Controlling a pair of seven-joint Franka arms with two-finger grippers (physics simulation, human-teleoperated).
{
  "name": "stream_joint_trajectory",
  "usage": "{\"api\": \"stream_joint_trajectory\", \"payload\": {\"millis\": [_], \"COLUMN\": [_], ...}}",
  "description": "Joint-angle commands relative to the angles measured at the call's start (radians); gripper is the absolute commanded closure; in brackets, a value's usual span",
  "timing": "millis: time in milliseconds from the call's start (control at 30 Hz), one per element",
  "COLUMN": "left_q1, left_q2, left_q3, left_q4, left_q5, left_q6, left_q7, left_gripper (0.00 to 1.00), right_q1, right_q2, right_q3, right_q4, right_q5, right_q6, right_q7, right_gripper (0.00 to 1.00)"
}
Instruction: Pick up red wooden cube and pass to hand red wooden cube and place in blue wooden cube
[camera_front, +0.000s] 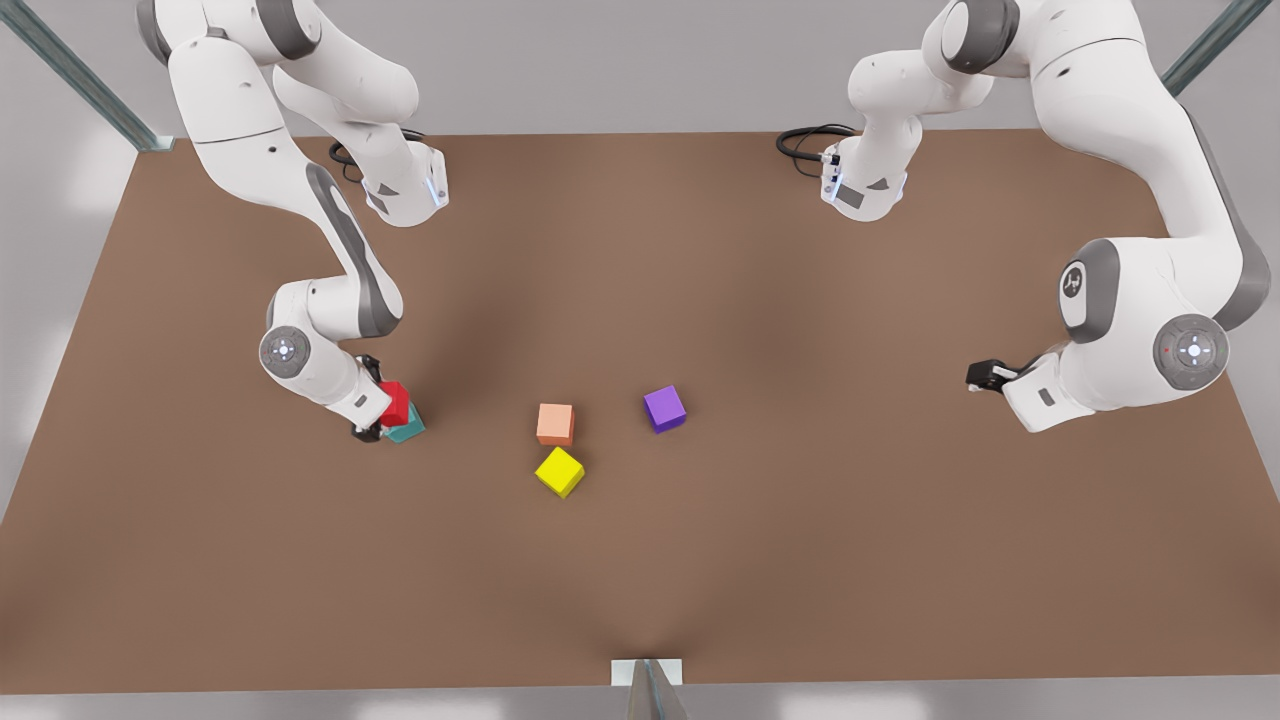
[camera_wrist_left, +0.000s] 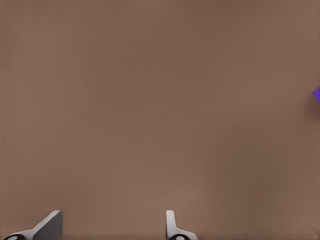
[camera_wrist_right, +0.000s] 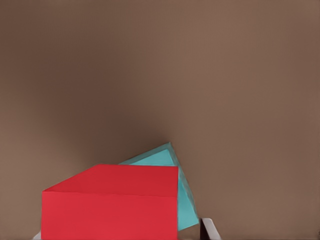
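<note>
No readable text or numbers
Cube faces are plain; the arm (camera_front: 1140, 290) on the front view's right bears only a small round emblem, illegible.

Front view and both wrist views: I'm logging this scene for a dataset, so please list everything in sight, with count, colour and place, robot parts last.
red wooden cube: one, bright red, on the blue wooden cube, between the right gripper's fingers.
blue wooden cube: one, teal, on the table at the front view's left, under the red one.
salmon cube: one, pale orange, mid-table.
yellow cube: one, yellow, just in front of the salmon cube.
purple cube: one, purple, beside the salmon cube, toward the front view's right.
table: one, brown.
right gripper: open around the red cube.
left gripper: open, waiting at the front view's right.
</note>
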Motion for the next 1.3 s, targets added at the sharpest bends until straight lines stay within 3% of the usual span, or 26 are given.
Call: {"api": "stream_joint_trajectory", "payload": {"millis": [0, 300, 633, 700, 833, 867, 900, 1000, 1067, 1267], "left_q1": [-0.001, 0.003, 0.003, 0.003, 0.008, 0.022, 0.020, 0.009, 0.005, 0.000], "left_q2": [-0.001, -0.001, -0.001, -0.001, -0.001, -0.001, -0.001, -0.001, -0.001, -0.001], "left_q3": [-0.001, 0.000, 0.000, 0.000, 0.000, 0.000, 0.000, -0.001, -0.001, -0.007], "left_q4": [0.000, 0.002, 0.007, 0.007, 0.002, 0.004, 0.004, 0.000, 0.005, 0.005], "left_q5": [0.000, 0.003, 0.006, 0.006, 0.021, 0.021, 0.020, 0.018, 0.018, 0.017], "left_q6": [-0.004, -0.004, -0.004, -0.004, -0.007, -0.007, -0.007, -0.007, -0.005, -0.004], "left_q7": [0.022, 0.024, 0.022, 0.020, 0.028, 0.028, 0.025, 0.020, 0.020, 0.019], "left_gripper": [0.00, 0.00, 0.00, 0.00, 0.00, 0.00, 0.00, 0.00, 0.00, 0.00], "right_q1": [0.000, -0.001, -0.001, -0.015, -0.018, -0.009, -0.004, 0.029, 0.117, 0.100], "right_q2": [0.000, -0.047, -0.199, -0.170, 0.115, 0.155, 0.163, 0.113, -0.004, -0.164], "right_q3": [0.000, 0.003, 0.000, -0.003, -0.014, -0.012, -0.009, -0.012, -0.138, -0.138], "right_q4": [0.000, 0.003, 0.059, 0.158, 0.537, 0.628, 0.678, 0.907, 0.904, 0.792], "right_q5": [0.000, 0.006, 0.124, 0.137, 0.103, -0.052, -0.060, -0.057, -0.061, -0.003], "right_q6": [0.023, -0.014, -0.304, -0.424, -0.569, -0.571, -0.638, -1.083, -1.146, -1.091], "right_q7": [0.106, 0.111, 0.135, 0.443, 1.337, 1.442, 1.445, 1.571, 1.573, 1.660], "right_gripper": [0.00, 0.00, 0.00, 0.00, 0.00, 0.00, 0.00, 0.00, 0.00, 0.00]}}
